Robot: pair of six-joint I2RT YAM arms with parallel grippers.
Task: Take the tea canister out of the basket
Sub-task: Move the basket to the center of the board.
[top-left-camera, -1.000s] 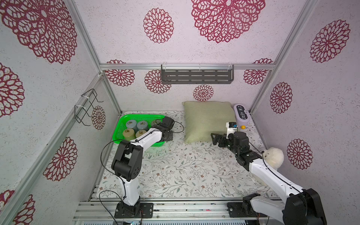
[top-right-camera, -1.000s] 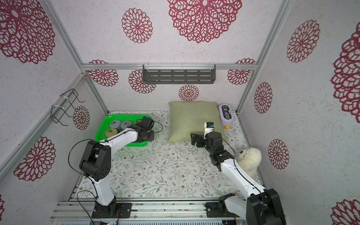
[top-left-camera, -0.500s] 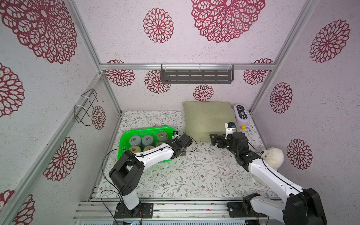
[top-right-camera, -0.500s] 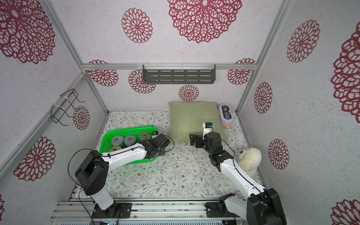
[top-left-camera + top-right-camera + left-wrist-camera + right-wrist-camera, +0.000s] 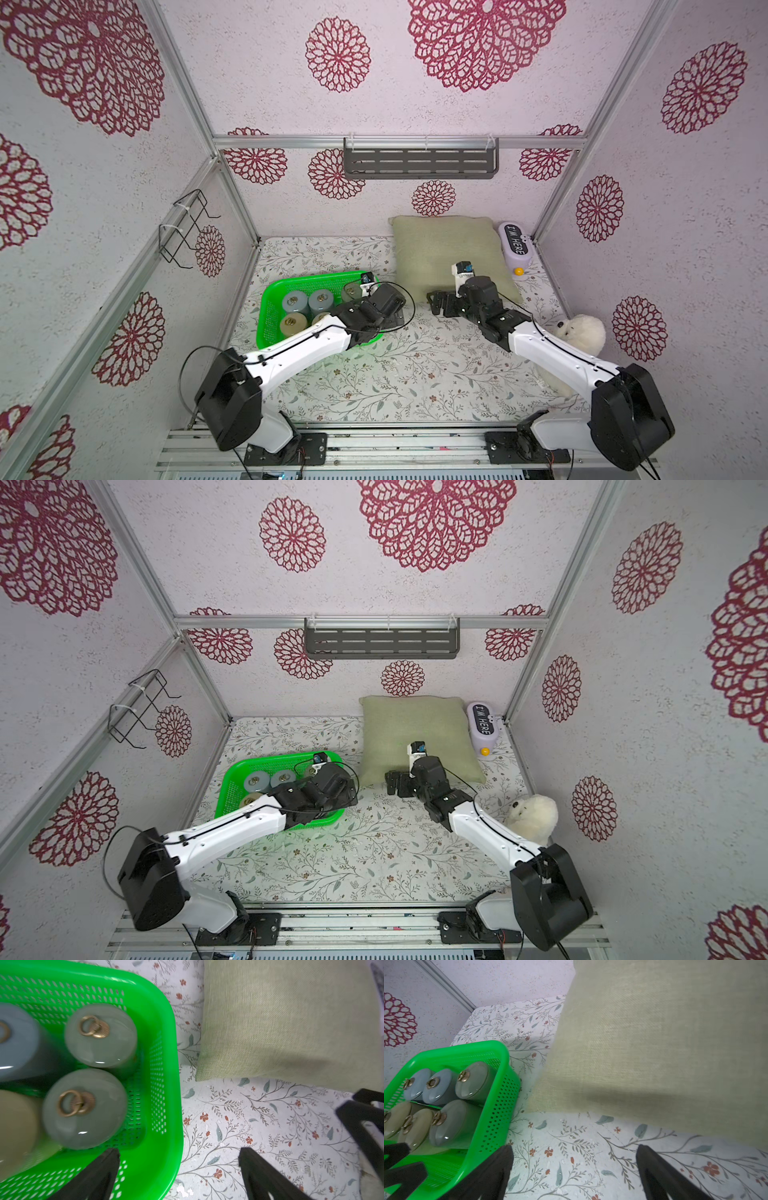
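Over the basket's cushion-side rim, the left gripper (image 5: 178, 1152) is hovering with its jaws spread wide and gripping nothing. One finger (image 5: 99, 1172) is hanging above the mesh inside the rim and its mate is hanging above the floral tablecloth (image 5: 249, 1115) outside. Whether either is touching the plastic I cannot tell. Just ahead of the inner finger, the nearest tea canister (image 5: 84, 1108) is standing upright inside the bright green basket (image 5: 168, 1084). It is showing as a glossy grey-green cylinder with a domed lid and a brass ring pull. Five other canisters (image 5: 437, 1086), grey-green, blue-grey and beige, are standing around it in two rows. Farther out, the right gripper (image 5: 574, 1147) is hanging spread and empty over the tablecloth, between the basket and the olive cushion (image 5: 280, 1022).
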